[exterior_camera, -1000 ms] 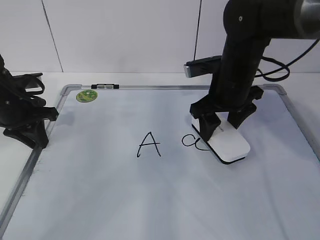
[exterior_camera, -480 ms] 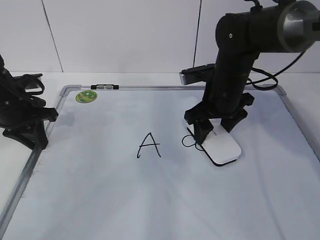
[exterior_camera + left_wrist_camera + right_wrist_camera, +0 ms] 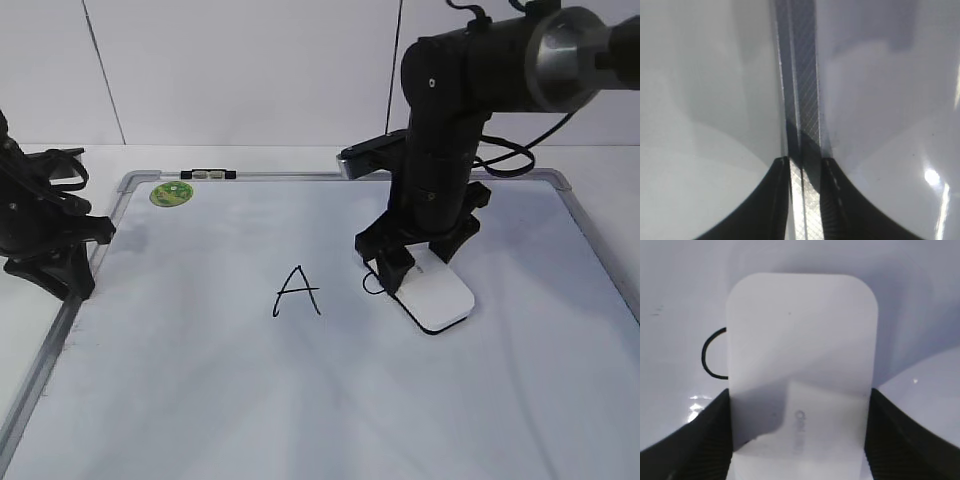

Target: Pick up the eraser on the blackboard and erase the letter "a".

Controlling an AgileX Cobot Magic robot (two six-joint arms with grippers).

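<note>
The blackboard (image 3: 200,400) is a white board with a silver frame, lying flat. My right gripper (image 3: 415,262) is shut on the white eraser (image 3: 438,300) and presses it flat on the board over the letter "a". Only the left curve of the "a" (image 3: 370,284) shows beside the eraser. In the right wrist view the eraser (image 3: 800,340) fills the space between the fingers (image 3: 705,435), and the curve of the "a" (image 3: 707,360) sticks out on its left. My left gripper (image 3: 70,255) is closed on the board's left frame (image 3: 802,100).
A larger capital "A" (image 3: 298,290) is written left of the eraser. A round green magnet (image 3: 173,192) sits at the board's far left corner, with a small black and silver clip (image 3: 210,174) on the top frame. A white wall stands behind.
My right gripper has lowered the eraser a little leftward onto the board, and it now covers most of the "a". The left gripper has not moved.
</note>
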